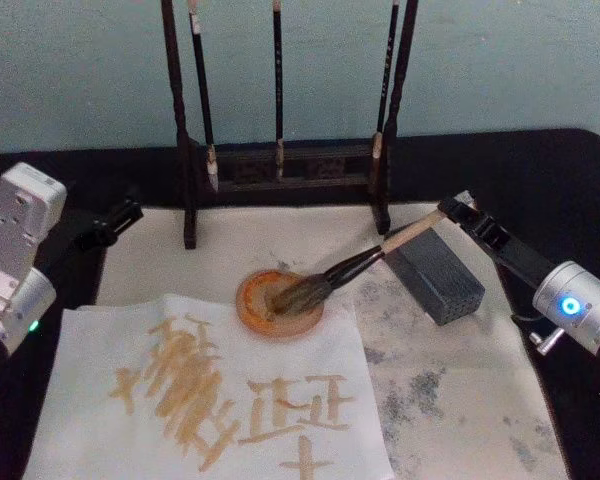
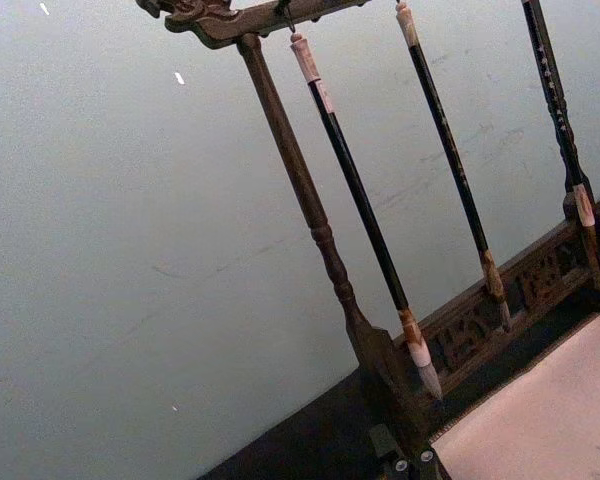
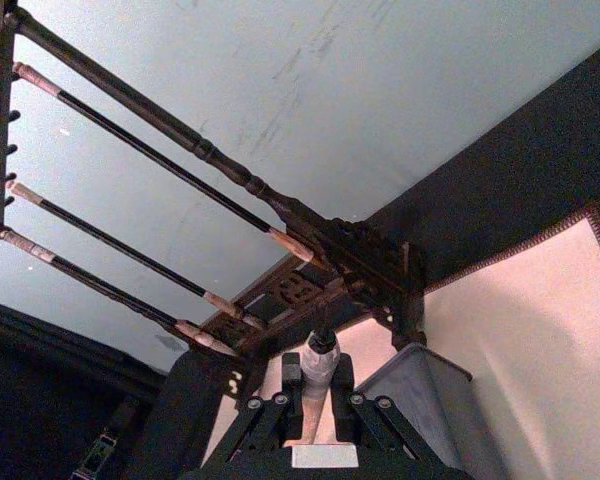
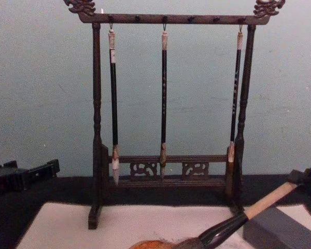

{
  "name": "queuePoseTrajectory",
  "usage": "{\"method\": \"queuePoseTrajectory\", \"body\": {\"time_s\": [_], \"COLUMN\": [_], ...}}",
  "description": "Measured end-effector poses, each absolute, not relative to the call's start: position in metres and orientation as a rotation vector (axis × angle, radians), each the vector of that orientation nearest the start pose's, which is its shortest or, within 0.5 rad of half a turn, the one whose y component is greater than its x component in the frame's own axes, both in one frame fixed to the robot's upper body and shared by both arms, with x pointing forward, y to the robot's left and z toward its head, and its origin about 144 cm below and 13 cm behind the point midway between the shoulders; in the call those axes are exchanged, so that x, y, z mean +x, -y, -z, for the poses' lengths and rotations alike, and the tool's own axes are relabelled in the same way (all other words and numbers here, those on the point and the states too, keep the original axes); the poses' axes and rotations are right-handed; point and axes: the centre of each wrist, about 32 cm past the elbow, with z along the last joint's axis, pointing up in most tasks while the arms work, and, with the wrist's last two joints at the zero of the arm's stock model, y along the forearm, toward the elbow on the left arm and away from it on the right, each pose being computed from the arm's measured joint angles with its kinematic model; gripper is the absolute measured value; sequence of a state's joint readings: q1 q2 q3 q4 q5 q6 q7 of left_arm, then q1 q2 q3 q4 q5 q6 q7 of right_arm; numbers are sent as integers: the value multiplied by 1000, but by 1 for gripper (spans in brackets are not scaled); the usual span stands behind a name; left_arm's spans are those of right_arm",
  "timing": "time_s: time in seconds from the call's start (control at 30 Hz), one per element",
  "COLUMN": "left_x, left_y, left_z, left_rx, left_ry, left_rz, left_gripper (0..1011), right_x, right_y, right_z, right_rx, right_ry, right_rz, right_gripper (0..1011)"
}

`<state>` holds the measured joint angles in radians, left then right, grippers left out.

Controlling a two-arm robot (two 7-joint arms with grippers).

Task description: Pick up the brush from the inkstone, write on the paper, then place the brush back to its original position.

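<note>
Brush handle end sits clamped in the right hand, shaft slanting across the inkstone, bristles in the orange dish. Judged best: lower the handle gently onto the stone before letting go. Left hand waits at the tabletop's left edge.

In the chest view the brush is cut by the bottom edge, so its bristles are only partly seen, and the inkstone beside it loses its lower part. In the head view the rack behind the inkstone is cropped at the top. The paper runs off the bottom edge.
</note>
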<state>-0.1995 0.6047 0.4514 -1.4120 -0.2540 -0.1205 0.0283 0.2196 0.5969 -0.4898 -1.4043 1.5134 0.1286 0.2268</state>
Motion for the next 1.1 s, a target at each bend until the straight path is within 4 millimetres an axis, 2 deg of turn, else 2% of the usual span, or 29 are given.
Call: {"method": "queuePoseTrajectory", "body": {"time_s": [0.5,0.57,0.83,1.1], "left_x": [489,489,489,489], "left_y": [-310,-310,-310,-310], "left_z": [-1140,-1140,-1140,-1140], "left_rx": [304,304,304,304], "left_ry": [285,285,285,285], "left_rz": [-1248,-1248,-1248,-1248], "left_gripper": [1002,1000,1002,1002], "right_x": [490,490,490,487], "right_y": [299,299,299,300], "right_z": [-1135,-1135,-1134,-1139], "right_rx": [391,391,392,359], "right_ry": [-889,-890,-889,-866], "right_rz": [992,993,992,1045], "right_gripper": [168,195,506,752]}}
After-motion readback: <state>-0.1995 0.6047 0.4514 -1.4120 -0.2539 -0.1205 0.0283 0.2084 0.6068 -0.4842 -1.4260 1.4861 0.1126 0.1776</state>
